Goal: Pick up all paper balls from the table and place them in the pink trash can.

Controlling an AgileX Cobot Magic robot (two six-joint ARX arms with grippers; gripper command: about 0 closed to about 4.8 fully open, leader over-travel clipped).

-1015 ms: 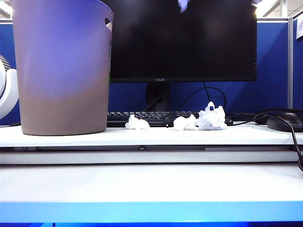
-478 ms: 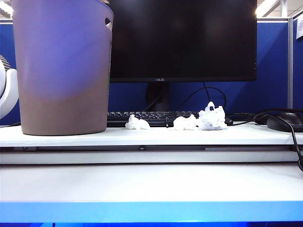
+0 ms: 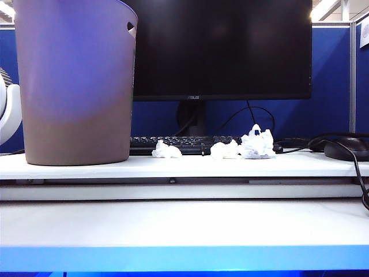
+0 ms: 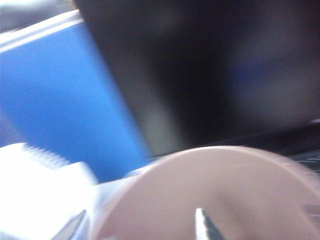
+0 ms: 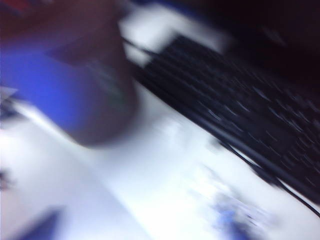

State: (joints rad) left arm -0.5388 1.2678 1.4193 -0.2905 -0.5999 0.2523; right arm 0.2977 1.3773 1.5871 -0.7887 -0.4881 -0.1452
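Observation:
The pink trash can (image 3: 75, 86) stands at the left of the table (image 3: 173, 167). Three white paper balls lie in front of the keyboard: a small one (image 3: 166, 150), another small one (image 3: 225, 150), and a larger one (image 3: 258, 143) touching it. Neither gripper shows in the exterior view. In the left wrist view my left gripper (image 4: 140, 227) is open over the trash can's rim (image 4: 225, 155), with nothing between its fingertips (image 4: 204, 225). The right wrist view is smeared by motion. It shows the trash can (image 5: 100, 105) and a pale blur of paper (image 5: 225, 210), but my right gripper's fingers are not clear.
A black monitor (image 3: 222, 49) stands behind a black keyboard (image 3: 184, 142). A mouse (image 3: 346, 149) and its cables lie at the right. A blue partition wall closes the back. A lower white shelf edge (image 3: 184, 225) runs across the front.
A pale shape seen at the top of the exterior view in front of the monitor one second ago has gone from sight. The three paper balls on the table have not moved.

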